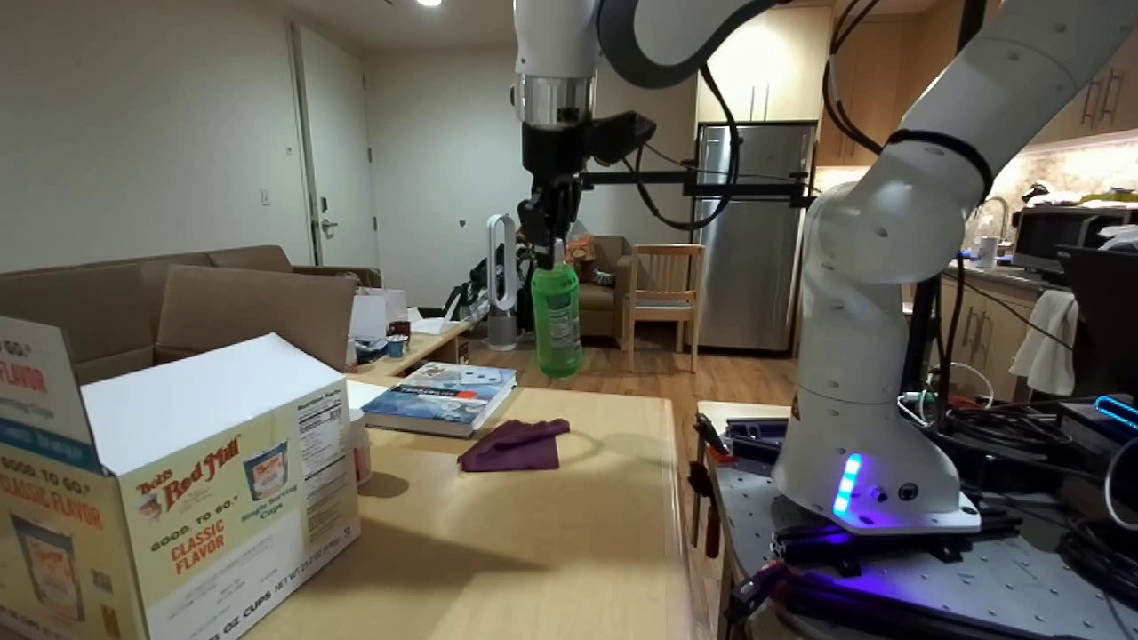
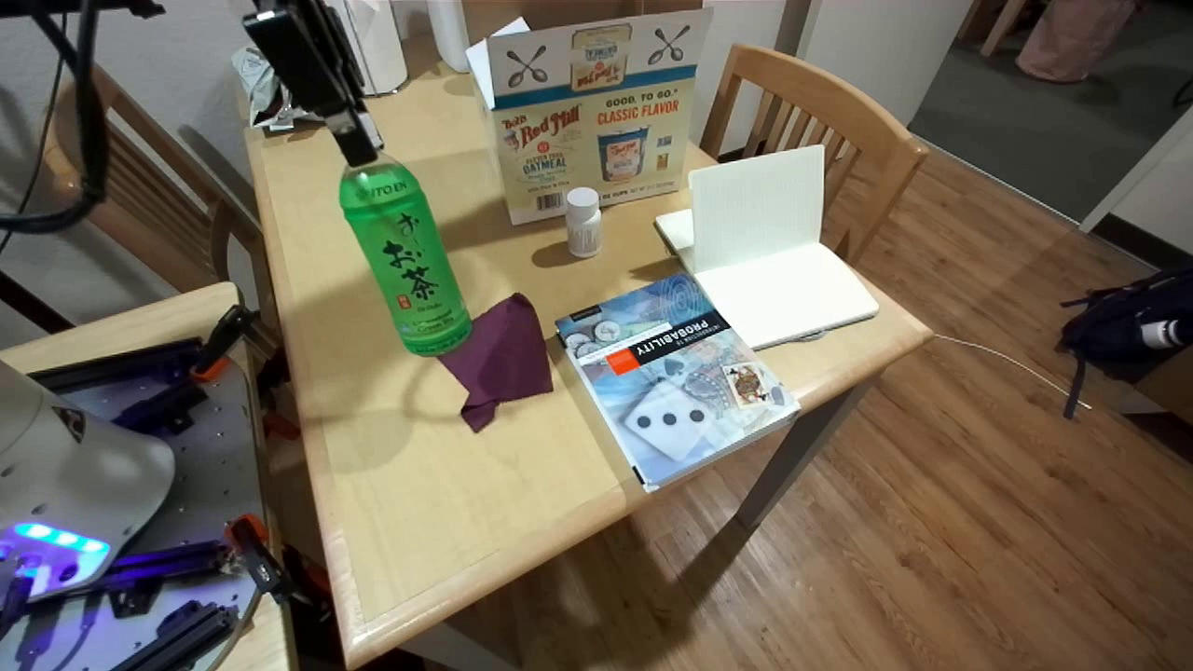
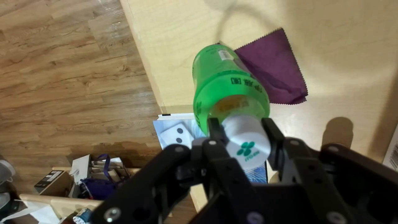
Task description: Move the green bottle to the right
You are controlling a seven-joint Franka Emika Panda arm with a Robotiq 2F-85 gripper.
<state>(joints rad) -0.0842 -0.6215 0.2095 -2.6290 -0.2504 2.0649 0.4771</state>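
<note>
closest in the wrist view, the gripper [image 3: 243, 129] grasps the green bottle [image 3: 228, 77] by its narrow top, two fingers [image 3: 214, 127] pressing from opposite sides; whether they bear on the white cap [image 3: 248, 147] or just below it is hard to tell. the green bottle hangs over the table [image 3: 174, 28], its base clear of the wood. beyond it, in the same view and taken from the green bottle, the purple cloth [image 3: 273, 68] lies near three o'clock, the book [image 3: 178, 133] near seven, partly hidden, and the floor [image 3: 77, 77] at nine, past the table's edge.

that edge looks the chief risk: a release beyond it would drop the green bottle. held only at the top, it may swing or slip if moved fast, and a landing on the cloth's folds or half on the book could tip it.

counted: one gripper, one green bottle, one cloth, one book. farther off, in an exterior view, from the green bottle: one small white bottle [image 2: 583, 228] just before three o'clock, one notebook [image 2: 778, 289] at three, one cardboard box [image 2: 596, 112] near two.
</note>
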